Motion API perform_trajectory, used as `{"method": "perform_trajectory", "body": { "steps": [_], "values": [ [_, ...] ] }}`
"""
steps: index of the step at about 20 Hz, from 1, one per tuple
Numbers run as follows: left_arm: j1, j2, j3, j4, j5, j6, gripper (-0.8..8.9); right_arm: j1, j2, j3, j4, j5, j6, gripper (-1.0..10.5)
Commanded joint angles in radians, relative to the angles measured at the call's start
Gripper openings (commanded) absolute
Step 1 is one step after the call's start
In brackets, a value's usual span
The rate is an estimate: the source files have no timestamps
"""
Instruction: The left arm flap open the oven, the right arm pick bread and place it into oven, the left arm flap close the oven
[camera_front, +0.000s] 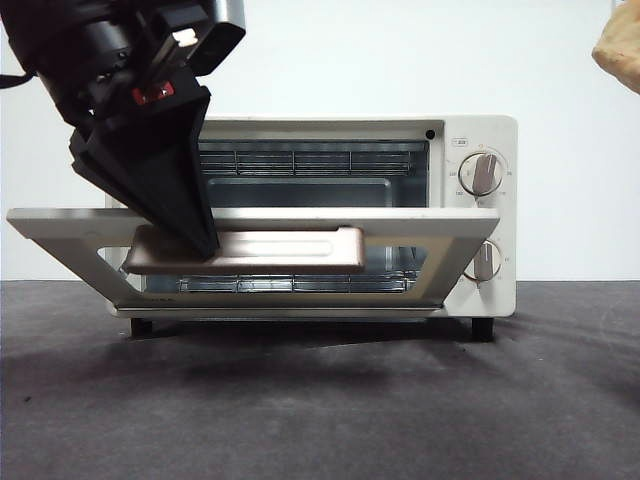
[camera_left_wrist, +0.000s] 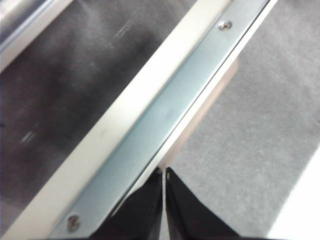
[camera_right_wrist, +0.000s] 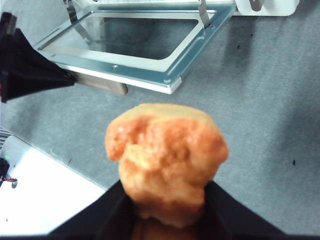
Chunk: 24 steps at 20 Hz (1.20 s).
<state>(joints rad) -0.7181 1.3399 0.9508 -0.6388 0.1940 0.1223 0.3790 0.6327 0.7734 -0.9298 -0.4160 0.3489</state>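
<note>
The cream-white oven (camera_front: 480, 135) stands on the dark table with its glass door (camera_front: 300, 221) swung about halfway down, and the wire rack shows inside. My left gripper (camera_front: 205, 245) is shut, its pointed tip pressed on the left part of the beige handle (camera_front: 290, 250). In the left wrist view the left gripper (camera_left_wrist: 164, 171) rests against the door's metal edge (camera_left_wrist: 165, 120). My right gripper (camera_right_wrist: 165, 195) is shut on the golden-orange bread (camera_right_wrist: 167, 155), held above the table in front of the door (camera_right_wrist: 170, 75). The bread (camera_front: 620, 45) peeks in at the front view's top right corner.
Two round knobs (camera_front: 484, 175) sit on the oven's right side. The grey table mat (camera_front: 320, 400) stretches in front of the oven. A white surface (camera_right_wrist: 45, 195) lies beside the mat in the right wrist view.
</note>
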Motion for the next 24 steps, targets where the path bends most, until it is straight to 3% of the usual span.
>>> {"method": "perform_trajectory", "body": {
  "steps": [1, 10, 14, 19, 22, 24],
  "values": [
    [-0.026, 0.018, -0.011, 0.042, -0.019, -0.035, 0.16, 0.005, 0.005, 0.014, 0.01, -0.003, 0.003, 1.4],
    [-0.071, 0.003, -0.084, 0.109, -0.017, -0.11, 0.16, 0.005, 0.005, 0.014, 0.01, -0.003, 0.003, 1.4],
    [-0.082, -0.128, -0.082, 0.098, -0.017, -0.189, 0.16, 0.005, 0.009, 0.014, 0.025, -0.053, 0.005, 1.4],
    [-0.082, -0.375, -0.081, 0.022, -0.017, -0.222, 0.16, 0.032, 0.116, 0.014, 0.172, -0.149, 0.06, 1.4],
    [-0.082, -0.504, -0.081, -0.03, -0.018, -0.231, 0.16, 0.109, 0.224, 0.014, 0.328, -0.135, 0.117, 1.4],
    [-0.081, -0.581, -0.081, -0.049, -0.018, -0.249, 0.16, 0.167, 0.306, 0.014, 0.47, -0.078, 0.18, 1.4]
  ]
}}
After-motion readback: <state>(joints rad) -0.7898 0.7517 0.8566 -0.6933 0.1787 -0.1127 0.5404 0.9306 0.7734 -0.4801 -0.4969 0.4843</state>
